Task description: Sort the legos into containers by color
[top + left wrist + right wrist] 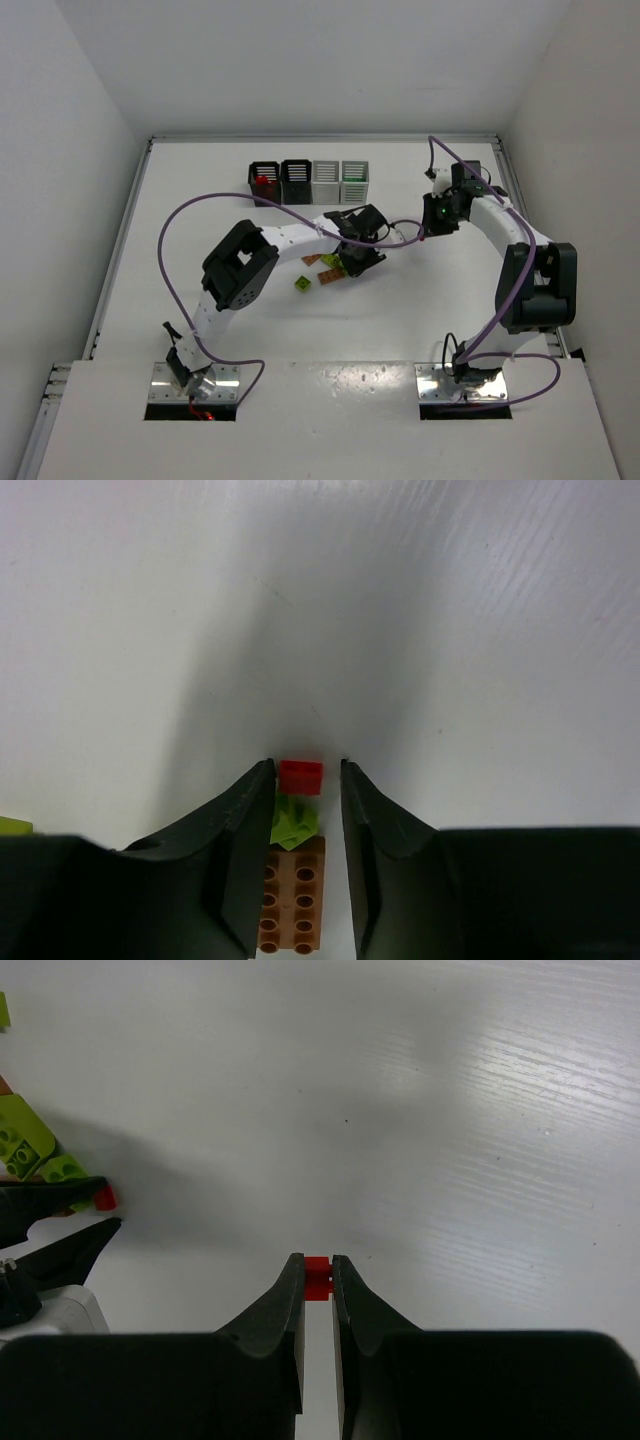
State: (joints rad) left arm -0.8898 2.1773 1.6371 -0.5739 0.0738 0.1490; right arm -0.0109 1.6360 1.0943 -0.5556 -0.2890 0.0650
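Observation:
My left gripper [355, 262] hangs low over a small pile of legos mid-table. In the left wrist view its jaws stand apart [307, 770] around a red brick [300, 777], with a gap on the right side; a yellow-green brick [295, 822] and an orange-tan brick [292, 895] lie further back between the fingers. My right gripper [430, 215] is to the right of the pile, shut on a small red brick [317, 1277]. Four bins stand in a row at the back: black [263, 178] with red inside, black [297, 176], white [326, 176], and white [355, 176] with green inside.
Loose legos lie left of my left gripper: a yellow-green one [302, 284] and orange-tan ones [325, 275]. Yellow-green bricks [25, 1140] and my left gripper's fingers [70, 1245] show at the left of the right wrist view. Purple cables loop over the table.

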